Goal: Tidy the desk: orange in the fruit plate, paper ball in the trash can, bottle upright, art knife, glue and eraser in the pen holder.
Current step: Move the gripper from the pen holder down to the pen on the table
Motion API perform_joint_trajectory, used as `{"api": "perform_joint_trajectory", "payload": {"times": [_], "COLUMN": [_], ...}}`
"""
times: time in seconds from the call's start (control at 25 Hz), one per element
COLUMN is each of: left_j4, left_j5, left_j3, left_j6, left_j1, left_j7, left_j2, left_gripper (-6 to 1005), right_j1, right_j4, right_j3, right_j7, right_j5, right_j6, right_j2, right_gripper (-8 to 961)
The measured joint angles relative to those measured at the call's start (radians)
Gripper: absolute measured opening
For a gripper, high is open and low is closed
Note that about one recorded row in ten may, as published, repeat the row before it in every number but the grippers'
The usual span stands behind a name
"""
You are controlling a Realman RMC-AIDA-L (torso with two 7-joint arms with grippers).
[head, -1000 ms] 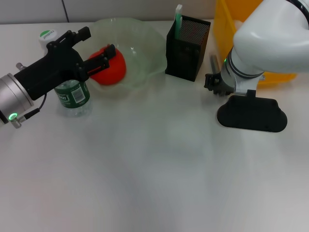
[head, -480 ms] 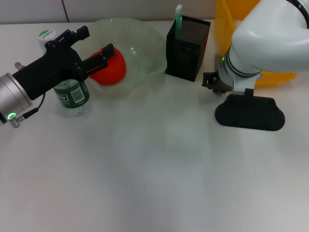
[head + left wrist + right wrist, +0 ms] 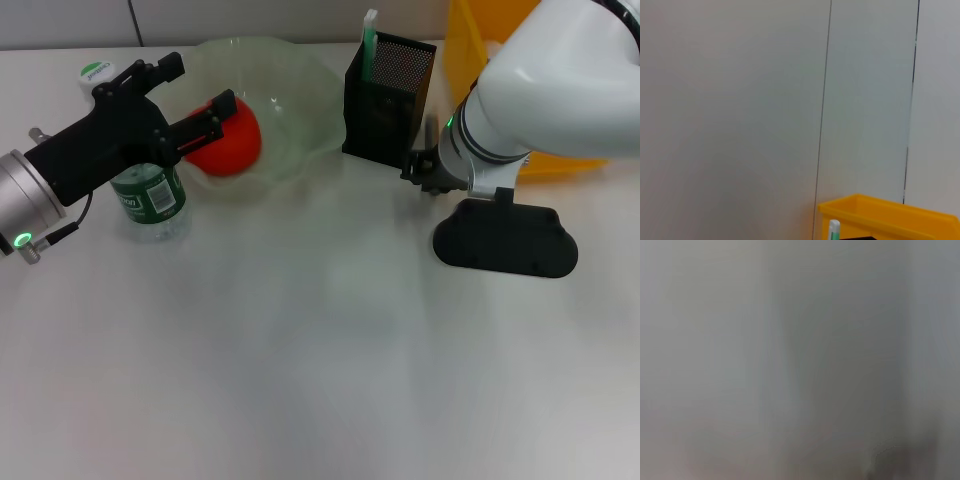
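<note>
The orange (image 3: 228, 138) lies in the fruit plate (image 3: 300, 90). My left gripper (image 3: 190, 95) hangs open at the plate's left rim, one finger over the orange's upper left and the other clear of it. The bottle (image 3: 150, 198) is under that arm, its white cap (image 3: 97, 74) showing beyond it and its middle hidden. The pen holder (image 3: 388, 98) holds a green-and-white stick (image 3: 369, 38); I cannot tell whether it is the glue or the art knife. My right gripper (image 3: 424, 168) sits low just right of the holder. The eraser is out of view, and the paper ball shows partly in the trash can.
The trash can (image 3: 468, 60) stands at the back right, behind the right arm, and also shows in the left wrist view (image 3: 890, 221). A black wrist housing (image 3: 505, 240) hangs over the desk (image 3: 300, 360). The right wrist view is a grey blur.
My right arm has slid left, bringing its gripper up beside the pen holder. The left arm, orange and bottle have not moved.
</note>
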Motion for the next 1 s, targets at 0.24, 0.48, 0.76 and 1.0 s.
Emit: {"api": "perform_joint_trajectory", "payload": {"times": [0.24, 0.48, 0.76, 1.0], "left_j4": [0.0, 0.011, 0.023, 0.034], "left_j5": [0.0, 0.003, 0.008, 0.008], "left_j3": [0.006, 0.007, 0.005, 0.006], "left_j6": [0.002, -0.002, -0.004, -0.005], "left_j1": [0.0, 0.001, -0.001, -0.003], "left_j7": [0.001, 0.001, -0.001, 0.0], "left_j2": [0.0, 0.001, 0.003, 0.004], "left_gripper": [819, 818, 818, 818], "right_j1": [-0.042, -0.096, -0.132, -0.16], "right_j4": [0.078, 0.164, 0.229, 0.268], "right_j3": [-0.016, -0.026, -0.026, -0.027], "right_j7": [0.069, 0.152, 0.24, 0.297], "right_j5": [-0.021, -0.051, -0.068, -0.087], "right_j6": [-0.019, -0.031, -0.043, -0.047], "right_j2": [0.004, 0.006, 0.006, 0.006], "right_gripper": [139, 139, 138, 138]}}
